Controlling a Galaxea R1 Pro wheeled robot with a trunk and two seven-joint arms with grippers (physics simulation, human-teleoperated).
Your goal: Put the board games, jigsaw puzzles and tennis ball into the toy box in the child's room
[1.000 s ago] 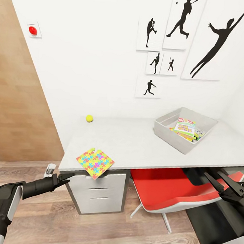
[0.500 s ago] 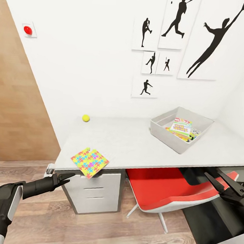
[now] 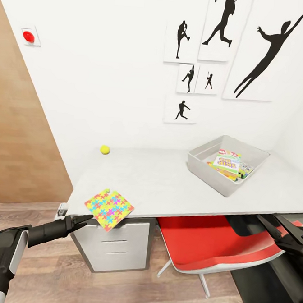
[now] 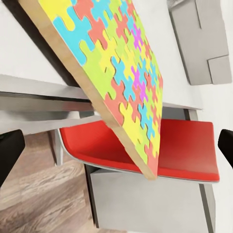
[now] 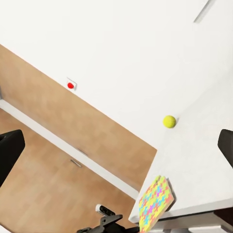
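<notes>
White wall and table (image 3: 167, 188) sit slightly lower than before; puzzle (image 3: 108, 208) overhangs the edge by the empty, spread left gripper (image 3: 84, 219); right gripper (image 3: 282, 226) gapes empty.

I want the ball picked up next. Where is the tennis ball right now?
In the head view the tennis ball sits at the table's far left corner by the wall, well apart from the jigsaw puzzle.

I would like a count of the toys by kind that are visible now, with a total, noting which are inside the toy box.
Jigsaw puzzle: 1, overhanging the table edge.
Tennis ball: 1, on the table.
Game boxes: a stack inside the toy box; SKIP-BO on top, the exact number cannot be told.
Total clearly countable: 3.
</notes>
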